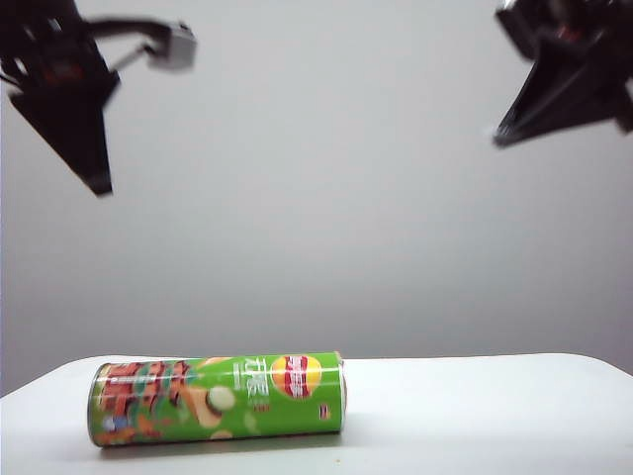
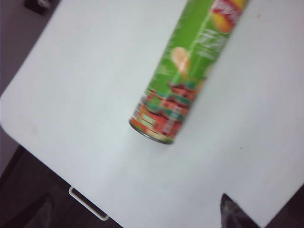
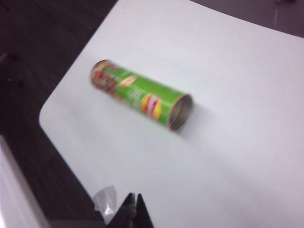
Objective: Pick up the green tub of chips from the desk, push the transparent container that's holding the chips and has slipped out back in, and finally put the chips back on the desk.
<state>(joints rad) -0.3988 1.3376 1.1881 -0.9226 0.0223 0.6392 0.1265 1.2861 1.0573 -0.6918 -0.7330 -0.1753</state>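
The green tub of chips (image 1: 218,401) lies on its side near the front left of the white desk (image 1: 495,416). Its metal-rimmed end (image 2: 152,133) faces the left wrist camera, and its open mouth (image 3: 181,112) faces the right wrist camera. No transparent container or chips show at that mouth; both are hidden. My left gripper (image 1: 97,183) hangs high above the tub's left end, open and empty (image 2: 134,213), with one fingertip (image 2: 230,213) over the desk. My right gripper (image 1: 504,137) is high at the upper right, its fingertips pressed together (image 3: 135,204) and holding nothing.
The desk's rounded corner and edge (image 2: 28,128) lie close to the tub, with dark floor beyond. A white slotted bracket (image 2: 88,204) sits by that edge. A pale translucent scrap (image 3: 105,199) shows beside the right fingertips; what it is, I cannot tell.
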